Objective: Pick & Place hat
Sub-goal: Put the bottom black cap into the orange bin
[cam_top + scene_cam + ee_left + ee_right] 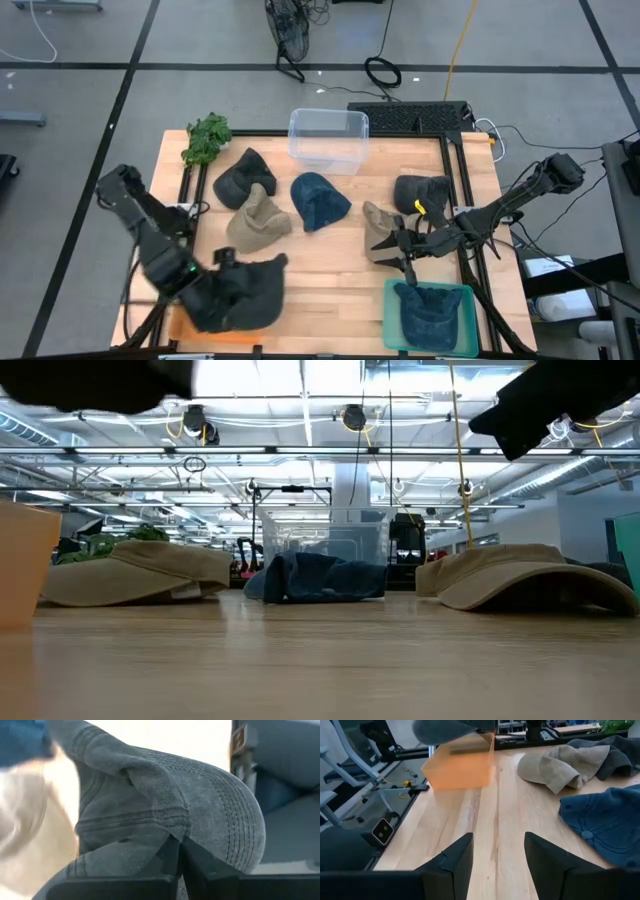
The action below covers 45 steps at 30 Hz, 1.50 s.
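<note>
The pale wooden tabletop [330, 275] carried several caps. At its near left corner, over an orange plastic bin [462, 767], the left gripper [222, 262] held a dark grey washed-cotton cap [240, 295], fingers clamped on the fabric. The right gripper [405, 245] hovered with fingers spread just beyond a green bin [392, 320] holding a blue denim cap [432, 312].

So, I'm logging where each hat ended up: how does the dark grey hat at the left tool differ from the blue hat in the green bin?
The dark grey hat is charcoal and clamped in the left tool over the orange bin; the blue hat is denim blue and lies loose in the green bin, the open right tool just beyond it. Both are stitched caps.
</note>
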Available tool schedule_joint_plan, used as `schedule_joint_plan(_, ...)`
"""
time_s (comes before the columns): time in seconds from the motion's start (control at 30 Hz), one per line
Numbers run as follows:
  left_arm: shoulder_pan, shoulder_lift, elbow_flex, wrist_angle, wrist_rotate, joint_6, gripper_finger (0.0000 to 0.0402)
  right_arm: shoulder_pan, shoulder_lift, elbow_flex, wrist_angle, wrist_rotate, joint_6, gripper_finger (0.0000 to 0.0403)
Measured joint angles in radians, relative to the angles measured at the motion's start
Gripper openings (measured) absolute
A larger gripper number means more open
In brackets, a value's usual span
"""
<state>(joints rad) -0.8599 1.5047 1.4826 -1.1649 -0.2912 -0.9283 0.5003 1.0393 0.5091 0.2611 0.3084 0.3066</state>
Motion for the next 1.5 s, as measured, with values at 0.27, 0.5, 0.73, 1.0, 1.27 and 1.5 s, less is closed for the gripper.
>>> schedule_joint_plan(0.27,-0.229,0.0,-0.063,-0.115,-0.078,-0.389,0.0013,0.0,0.0,0.0,0.019,0.0,0.0,0.0155)
schedule_joint_plan(0.5,-0.351,0.0,-0.21,-0.004,-0.083,-0.474,0.001,0.0,0.0,0.0,0.019,0.0,0.007,0.0155)
schedule_joint_plan(0.73,-0.386,0.0,-0.359,0.168,-0.057,-0.435,0.0009,0.0,0.0,0.0,0.019,0.0,0.005,0.0155)
schedule_joint_plan(1.0,-0.384,0.0,-0.468,0.289,-0.024,-0.39,0.0027,0.0,0.0,0.0,0.019,0.0,0.004,0.0155)
schedule_joint_plan(1.27,-0.384,0.0,-0.518,0.286,-0.023,-0.424,0.0015,0.0,0.0,0.0,0.018,0.0,0.003,0.0155)
schedule_joint_plan(1.5,-0.384,0.0,-0.524,0.296,-0.023,-0.476,0.0028,0.0,0.0,0.0,0.018,0.0,0.005,0.0155)
